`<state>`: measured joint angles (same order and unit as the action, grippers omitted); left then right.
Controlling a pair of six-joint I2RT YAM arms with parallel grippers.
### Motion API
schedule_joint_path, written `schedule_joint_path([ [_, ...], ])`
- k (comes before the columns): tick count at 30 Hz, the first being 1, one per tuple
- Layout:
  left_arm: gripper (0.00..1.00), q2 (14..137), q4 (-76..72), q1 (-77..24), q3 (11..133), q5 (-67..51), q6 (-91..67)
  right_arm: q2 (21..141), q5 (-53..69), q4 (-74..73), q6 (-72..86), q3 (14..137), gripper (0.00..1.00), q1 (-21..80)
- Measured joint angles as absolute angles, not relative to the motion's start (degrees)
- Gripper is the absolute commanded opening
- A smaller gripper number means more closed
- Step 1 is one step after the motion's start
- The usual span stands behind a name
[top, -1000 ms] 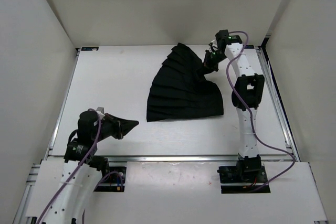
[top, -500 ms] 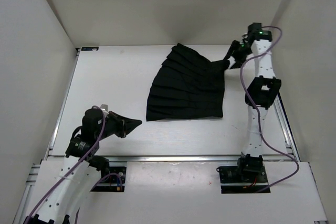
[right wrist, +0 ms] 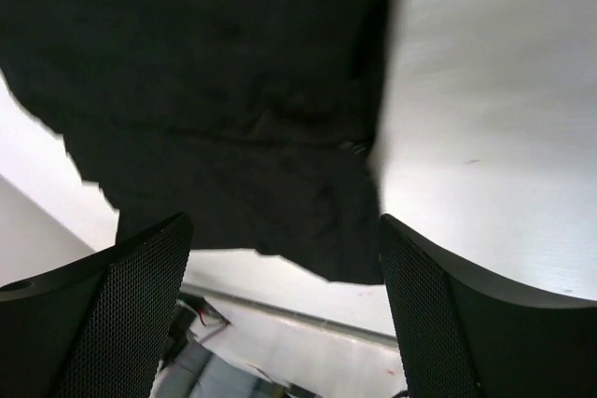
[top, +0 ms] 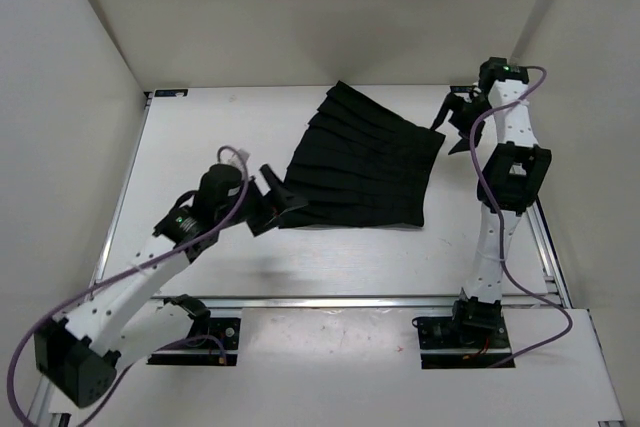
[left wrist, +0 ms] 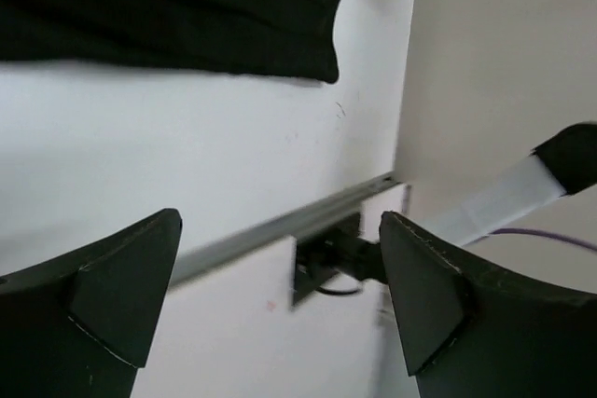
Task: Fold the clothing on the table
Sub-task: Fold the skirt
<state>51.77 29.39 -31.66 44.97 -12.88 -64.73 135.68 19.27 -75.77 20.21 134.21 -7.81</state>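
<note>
Right end effector (top: 447,131) now off clothing (top: 360,162).

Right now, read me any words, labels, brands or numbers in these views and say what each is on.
None can be read.
The clothing and the table show no print.
A small dark strip at the table's far left corner is too small to tell whether it bears text.

No text, label, brand, number or sign is legible on the clothing (top: 355,167), the surface (top: 200,147) or elsewhere.
</note>
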Motion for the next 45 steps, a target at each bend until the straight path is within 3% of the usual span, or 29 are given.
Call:
schedule_joint_path([
  [7,0.99,65.28,22.70,-40.25,54.96,-2.98,-39.48,128.86,20.29,-76.40,19.66,129.27,0.84,-6.00],
  [13,0.99,78.41,22.20,-55.92,72.90,21.47,-7.73,123.81,19.46,-76.47,19.38,125.80,0.83,-6.76],
  [17,0.99,82.70,15.79,-51.42,72.86,33.80,5.50,121.93,18.65,-76.64,19.22,123.74,0.83,-6.72],
  [19,0.74,82.94,8.29,-48.49,68.82,37.87,12.38,121.51,17.67,-76.58,19.22,123.33,0.83,-6.63],
  [20,0.68,82.85,8.23,-47.55,68.05,37.39,13.26,121.27,17.08,-76.62,19.22,123.15,0.83,-6.61],
  [22,0.48,83.77,12.05,-43.75,70.28,28.88,9.96,120.90,15.49,-76.55,19.20,123.02,0.83,-6.24],
  [25,0.44,89.12,16.60,-34.65,81.82,15.00,-1.04,120.31,11.20,-76.60,19.25,122.96,0.83,-4.97],
  [27,0.49,90.50,16.58,-31.83,84.38,13.67,-6.90,120.27,7.35,-76.60,19.29,123.74,0.83,-3.33],
  [29,0.70,90.63,16.21,-33.39,83.24,9.67,-14.20,120.27,3.92,-76.62,19.33,124.81,0.83,-1.54],
  [31,0.79,90.41,13.21,-35.53,78.32,3.66,-22.87,120.27,0.45,-76.53,19.38,125.73,0.84,0.47],
  [32,0.88,90.26,11.53,-36.32,74.91,1.30,-27.24,120.27,-1.30,-76.58,19.42,126.02,0.83,1.67],
  [35,0.91,90.94,8.71,-36.71,63.55,-4.14,-39.42,120.27,-5.96,-76.73,19.33,126.91,0.84,5.21],
  [38,0.91,93.78,9.17,-38.02,60.18,-5.54,-48.42,120.31,-8.64,-76.84,19.38,129.62,0.84,7.42],
  [42,0.99,93.43,1.58,-44.25,54.68,-5.39,-61.04,119.44,-9.50,-76.44,19.42,130.43,0.84,5.41],
  [45,0.98,93.91,0.78,-49.19,53.32,-4.80,-66.39,118.30,-9.47,-76.53,19.46,128.73,0.84,2.22],
])
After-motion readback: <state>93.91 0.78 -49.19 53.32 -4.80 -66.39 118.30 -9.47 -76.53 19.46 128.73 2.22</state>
